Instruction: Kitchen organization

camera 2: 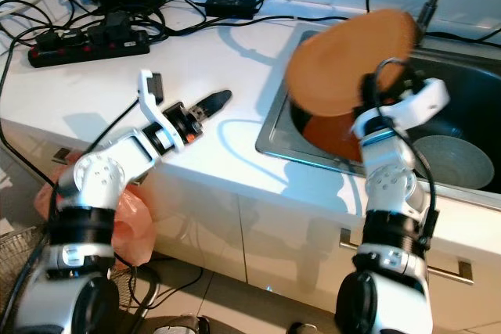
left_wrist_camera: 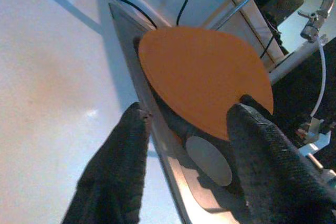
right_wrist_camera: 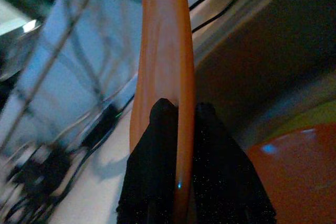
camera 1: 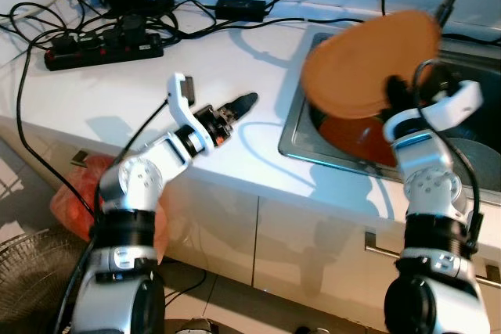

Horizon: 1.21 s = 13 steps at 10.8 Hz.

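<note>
Over the steel sink [camera 1: 297,127], the right gripper [camera 1: 401,93] is pinching an orange plate [camera 1: 368,64] by its rim, tilted above another orange dish [camera 1: 352,134], while the left gripper [camera 1: 239,104] is hovering spread apart over the white counter [camera 1: 141,91].

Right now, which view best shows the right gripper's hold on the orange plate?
The right wrist view: both fingers pinch the orange plate edge-on at its rim. The eye views show the right gripper holding the plate over the sink, the contact partly hidden. The left wrist view shows the plate's face, the right gripper's fingers barely visible.
</note>
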{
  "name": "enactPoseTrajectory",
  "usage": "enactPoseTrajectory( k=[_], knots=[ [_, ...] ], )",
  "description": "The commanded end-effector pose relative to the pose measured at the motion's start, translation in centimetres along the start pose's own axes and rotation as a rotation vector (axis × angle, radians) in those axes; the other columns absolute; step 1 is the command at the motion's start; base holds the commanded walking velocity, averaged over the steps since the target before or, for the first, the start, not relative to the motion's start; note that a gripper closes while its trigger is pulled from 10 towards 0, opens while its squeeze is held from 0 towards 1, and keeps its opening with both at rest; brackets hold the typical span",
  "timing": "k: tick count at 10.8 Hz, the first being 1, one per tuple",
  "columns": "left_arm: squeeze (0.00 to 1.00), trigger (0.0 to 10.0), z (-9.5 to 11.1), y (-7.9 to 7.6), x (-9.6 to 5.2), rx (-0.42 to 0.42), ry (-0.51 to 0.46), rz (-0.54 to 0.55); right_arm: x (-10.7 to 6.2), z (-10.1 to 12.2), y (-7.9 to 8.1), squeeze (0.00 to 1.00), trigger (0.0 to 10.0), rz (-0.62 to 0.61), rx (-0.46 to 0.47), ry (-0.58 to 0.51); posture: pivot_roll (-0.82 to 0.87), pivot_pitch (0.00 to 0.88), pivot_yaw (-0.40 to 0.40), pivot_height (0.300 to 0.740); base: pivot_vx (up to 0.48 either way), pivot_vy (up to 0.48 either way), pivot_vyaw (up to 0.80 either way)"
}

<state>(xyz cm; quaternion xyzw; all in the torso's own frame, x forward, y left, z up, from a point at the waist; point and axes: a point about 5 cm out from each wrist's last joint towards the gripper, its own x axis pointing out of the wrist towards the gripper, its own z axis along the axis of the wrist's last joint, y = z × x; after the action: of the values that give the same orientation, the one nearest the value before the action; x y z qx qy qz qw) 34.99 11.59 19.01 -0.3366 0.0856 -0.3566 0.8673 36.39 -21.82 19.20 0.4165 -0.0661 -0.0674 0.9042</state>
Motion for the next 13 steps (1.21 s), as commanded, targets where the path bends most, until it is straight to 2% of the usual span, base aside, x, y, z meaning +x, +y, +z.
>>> enactPoseTrajectory(
  k=[1, 3, 5, 9, 12, 13],
  knots=[
    [1.00, 10.0, 0.0, -0.2, -0.2, 0.036, 0.003, 0.017, 0.4, 1.1, 0.3, 0.00, 0.0, -0.016, -0.009, -0.058, 0.08, 0.059, -0.009, 0.740, 0.000, 0.000, 0.00],
    [1.00, 10.0, -1.1, -0.3, -0.6, 0.096, 0.028, 0.063, 0.6, 1.8, -1.7, 0.00, 0.0, -0.153, -0.105, -0.092, 0.08, 0.056, -0.012, 0.740, 0.000, 0.000, 0.00],
    [1.00, 10.0, -1.8, -0.4, -0.7, 0.175, 0.043, 0.098, 0.3, 1.1, -4.2, 0.00, 0.0, -0.305, -0.232, -0.036, 0.08, 0.054, -0.017, 0.740, 0.000, 0.000, 0.00],
    [1.00, 10.0, -3.3, -1.1, -0.7, 0.281, 0.070, 0.135, 0.1, -0.2, -6.1, 0.00, 0.0, -0.404, -0.288, 0.048, 0.09, 0.049, -0.023, 0.740, 0.000, 0.000, 0.00],
    [1.00, 10.0, -3.7, -0.7, -1.0, 0.379, 0.037, 0.235, 0.0, -1.3, -6.5, 0.00, 0.0, -0.402, -0.334, 0.109, 0.09, 0.041, -0.025, 0.740, 0.000, 0.000, 0.00],
    [0.23, 10.0, -3.9, -0.3, -1.3, 0.415, 0.027, 0.284, -0.1, -1.8, -6.7, 0.00, 0.0, -0.396, -0.370, 0.136, 0.09, 0.040, -0.029, 0.740, 0.000, 0.000, 0.00]
  ],
)
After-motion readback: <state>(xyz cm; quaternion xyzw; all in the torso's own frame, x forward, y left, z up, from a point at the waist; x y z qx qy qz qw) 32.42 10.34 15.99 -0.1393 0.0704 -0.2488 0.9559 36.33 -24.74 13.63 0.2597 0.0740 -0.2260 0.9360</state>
